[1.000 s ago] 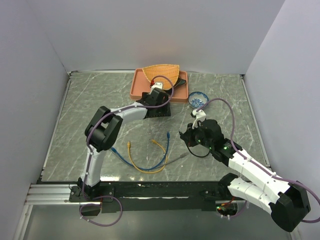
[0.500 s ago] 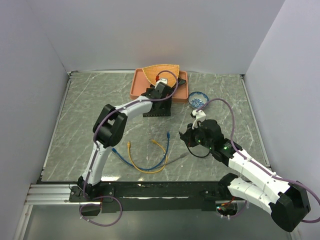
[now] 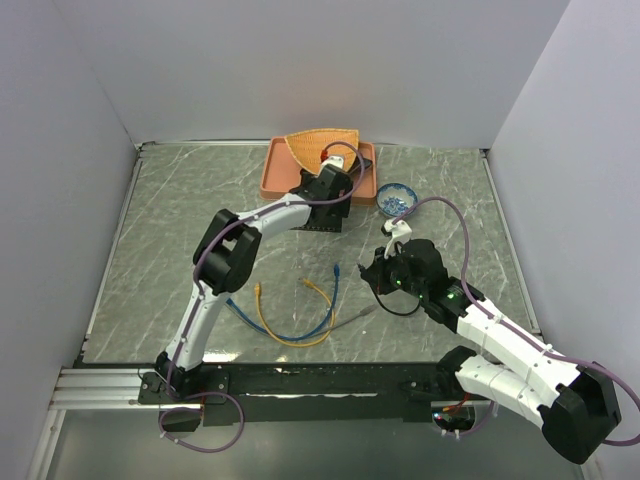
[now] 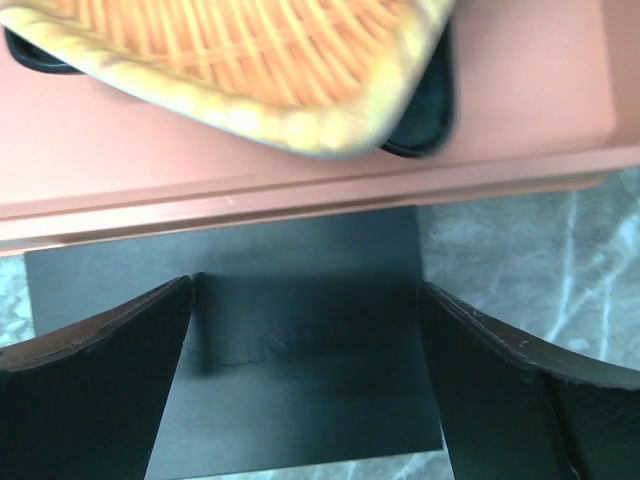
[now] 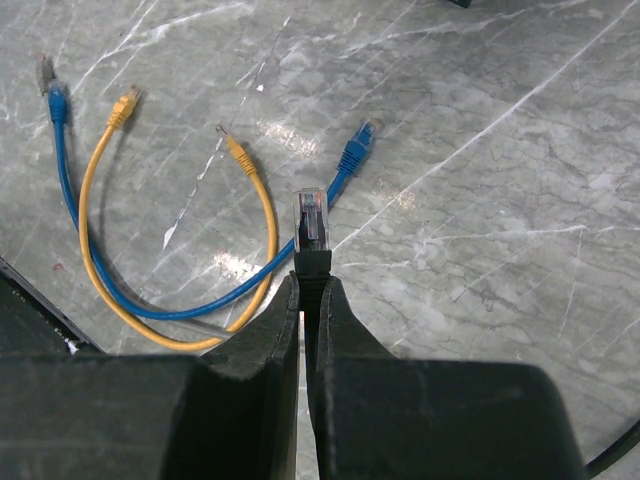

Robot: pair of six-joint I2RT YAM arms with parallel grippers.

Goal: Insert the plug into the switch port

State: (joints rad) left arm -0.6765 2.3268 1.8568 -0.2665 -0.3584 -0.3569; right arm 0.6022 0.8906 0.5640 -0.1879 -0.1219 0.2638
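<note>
Jaws spread, your left gripper (image 4: pixel 302 340) is still moving over the switch (image 4: pixel 300 265) at 12 o'clock — your right gripper (image 5: pixel 303 300) clamps the plug (image 5: pixel 311 225) tip-forward.

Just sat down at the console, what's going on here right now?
The right gripper is shut on the plug, holding it over the table near a loose blue cable and yellow cable. The left gripper is open over the switch, which lies right beside the pink tray. The plug is not yet in any port.
</note>
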